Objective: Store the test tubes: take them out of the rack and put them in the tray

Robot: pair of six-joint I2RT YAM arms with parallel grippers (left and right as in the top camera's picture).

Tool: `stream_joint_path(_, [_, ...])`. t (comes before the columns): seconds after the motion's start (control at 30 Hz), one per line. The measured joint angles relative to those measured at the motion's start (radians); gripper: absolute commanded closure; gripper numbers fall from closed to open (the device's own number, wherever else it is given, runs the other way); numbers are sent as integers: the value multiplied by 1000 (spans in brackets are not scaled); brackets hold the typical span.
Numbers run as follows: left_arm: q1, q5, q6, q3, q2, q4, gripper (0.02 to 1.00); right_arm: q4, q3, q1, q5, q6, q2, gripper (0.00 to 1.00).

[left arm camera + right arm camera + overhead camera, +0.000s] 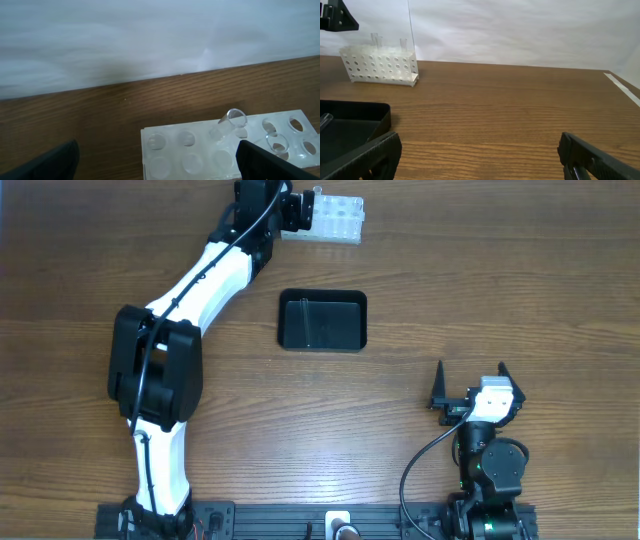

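The white perforated rack stands at the table's far edge, and a clear test tube leans in one of its holes. From the right wrist view three tubes stick up from the rack. My left gripper hovers open just above the rack's left end, its fingers wide apart and holding nothing. The black tray lies mid-table with one clear tube lying in it. My right gripper stands open near the front right, far from both.
Bare wooden tabletop stretches between the tray and the right arm. A white wall rises directly behind the rack. The left arm runs diagonally across the table's left half.
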Motion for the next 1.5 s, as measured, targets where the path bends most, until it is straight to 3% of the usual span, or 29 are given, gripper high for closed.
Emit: stream_joint_path(1.5, [0, 93, 27, 0, 119, 205, 18, 0, 0, 0, 0, 1, 0, 7])
